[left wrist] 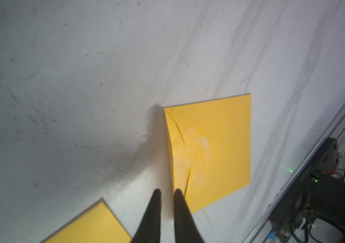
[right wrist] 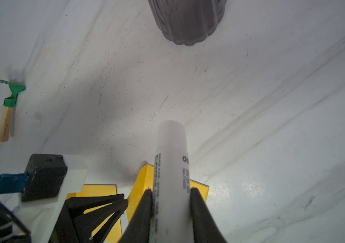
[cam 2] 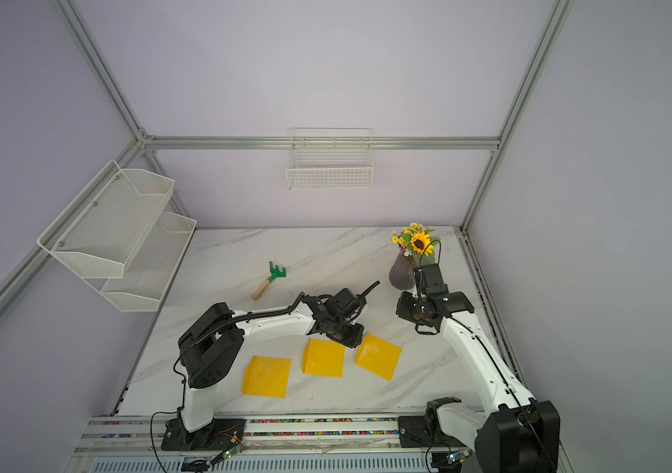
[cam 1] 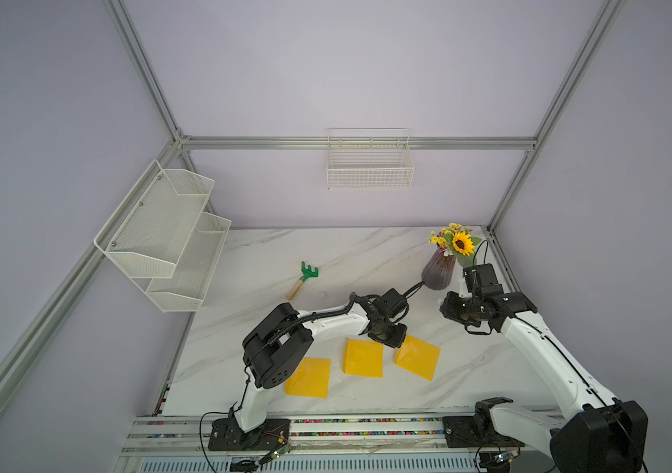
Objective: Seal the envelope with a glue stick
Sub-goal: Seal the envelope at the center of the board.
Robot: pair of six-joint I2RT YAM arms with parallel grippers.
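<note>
Right wrist: vase [right wrist: 186, 21] beyond glue stick [right wrist: 171, 168]

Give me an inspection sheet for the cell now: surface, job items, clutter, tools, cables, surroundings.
surface: marble-look table, scuffed, dried flecks in the left wrist view.
job's things: glue stick, cap off, in the right tool; three yellow envelopes flat and apart; smeared envelope shows a whitish patch.
clutter: toy rake; vase of flowers beside the right arm's wrist.
tools: left tool nearly closed, narrow gap, empty, tips by the smeared envelope's edge; right tool shut on the glue stick.
cables: black conduit along left arm; loose wires at the base rail.
surroundings: mesh shelf, wire basket, aluminium frame.
</note>
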